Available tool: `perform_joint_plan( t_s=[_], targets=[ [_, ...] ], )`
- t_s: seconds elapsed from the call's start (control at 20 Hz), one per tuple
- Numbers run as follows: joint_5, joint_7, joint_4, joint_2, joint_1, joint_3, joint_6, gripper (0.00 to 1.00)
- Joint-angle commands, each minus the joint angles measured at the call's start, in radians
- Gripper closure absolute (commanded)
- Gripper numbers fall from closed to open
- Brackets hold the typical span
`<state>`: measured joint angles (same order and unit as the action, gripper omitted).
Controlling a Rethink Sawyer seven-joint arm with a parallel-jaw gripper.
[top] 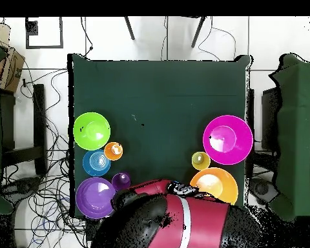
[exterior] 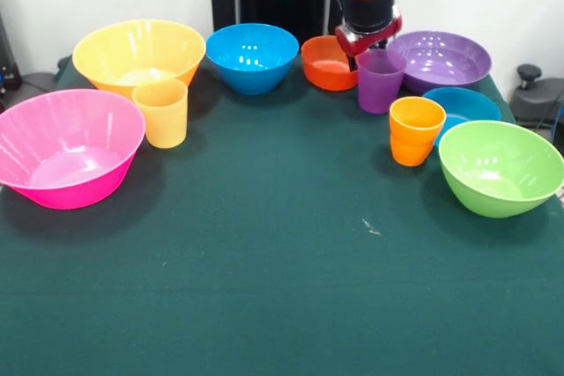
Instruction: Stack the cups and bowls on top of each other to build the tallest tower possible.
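Note:
My gripper (exterior: 367, 47) is low over the table just behind the purple cup (exterior: 380, 81), between it and the small red-orange bowl (exterior: 328, 63). It is open. The orange cup (exterior: 416, 130) stands alone on the table in front of the small blue bowl (exterior: 467, 103). The yellow-orange cup (exterior: 161, 113) stands in front of the big yellow bowl (exterior: 138, 53). The big pink bowl (exterior: 66, 147), medium blue bowl (exterior: 252, 57), wide purple bowl (exterior: 441, 59) and lime green bowl (exterior: 500, 167) stand apart. Nothing is stacked.
In the overhead view the arm (top: 177, 219) covers the gripper, the medium blue bowl and the red-orange bowl. The green table (exterior: 264, 261) stretches open toward the camera in the front view. A chair and cables lie beyond the table's edges.

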<state>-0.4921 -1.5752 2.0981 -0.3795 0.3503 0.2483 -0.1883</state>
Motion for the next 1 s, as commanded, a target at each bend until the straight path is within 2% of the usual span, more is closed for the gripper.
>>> perform_joint_plan(
  t_s=[0.05, 0.3, 0.6, 0.95, 1.0],
  targets=[
    [-0.019, -0.117, -0.163, 0.082, -0.020, 0.004, 0.106, 0.00],
    [-0.027, -0.097, -0.145, 0.076, 0.014, 0.015, 0.084, 0.00],
    [-0.002, -0.086, -0.032, -0.058, 0.057, 0.029, -0.019, 0.00],
    [-0.010, -0.113, -0.025, -0.065, 0.052, 0.023, 0.040, 0.00],
    [-0.011, -0.125, -0.019, -0.066, 0.056, 0.025, 0.069, 1.00]
  ],
)
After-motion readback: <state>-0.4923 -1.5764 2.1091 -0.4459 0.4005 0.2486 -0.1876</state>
